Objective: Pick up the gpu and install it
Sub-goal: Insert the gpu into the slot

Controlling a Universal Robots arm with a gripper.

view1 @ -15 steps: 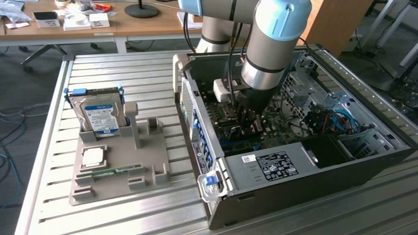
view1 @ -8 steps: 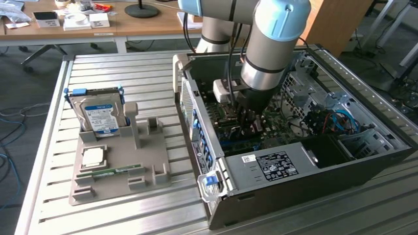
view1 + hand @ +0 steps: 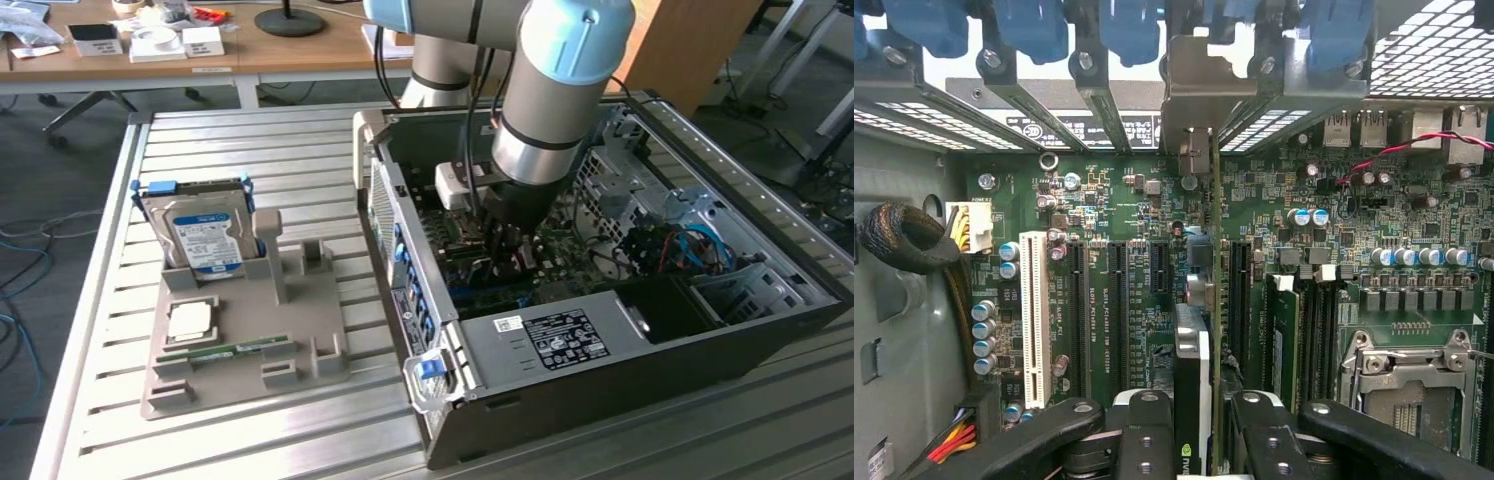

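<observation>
In the wrist view I see the gpu (image 3: 1192,352) edge-on, a thin card with a black and silver edge. It stands upright over the black expansion slots of the green motherboard (image 3: 1124,230). Its silver end bracket (image 3: 1190,110) reaches the case's rear slot openings. My gripper (image 3: 1199,425) is shut on the card, one black finger (image 3: 1142,435) on each side. In the exterior view the gripper (image 3: 514,250) is lowered deep into the open computer case (image 3: 747,330), just above the motherboard. The card itself is mostly hidden there behind the fingers.
A grey holder tray (image 3: 307,330) on the slatted table carries a silver hard drive (image 3: 203,238), a processor chip (image 3: 191,320) and a narrow green memory stick (image 3: 227,350). Inside the case are a white slot (image 3: 1034,310), seated memory sticks (image 3: 1284,335), the processor socket (image 3: 1409,375) and the power supply (image 3: 561,340).
</observation>
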